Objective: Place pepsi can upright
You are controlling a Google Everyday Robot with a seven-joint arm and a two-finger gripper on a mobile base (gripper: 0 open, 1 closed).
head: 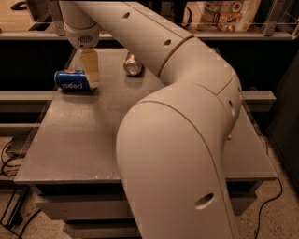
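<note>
The pepsi can [71,80] is blue with white lettering and lies on its side at the far left of the grey table [79,140]. My gripper [92,80] hangs down from the wrist right at the can's right end, overlapping it in this view. I cannot tell whether it touches the can. My arm sweeps from the lower right across the middle of the view and hides much of the table's right half.
A brown can [133,65] lies on its side at the far middle of the table, to the right of my gripper. A shelf rail with snack bags [229,11] runs behind the table. Cables [9,156] lie on the floor at the left.
</note>
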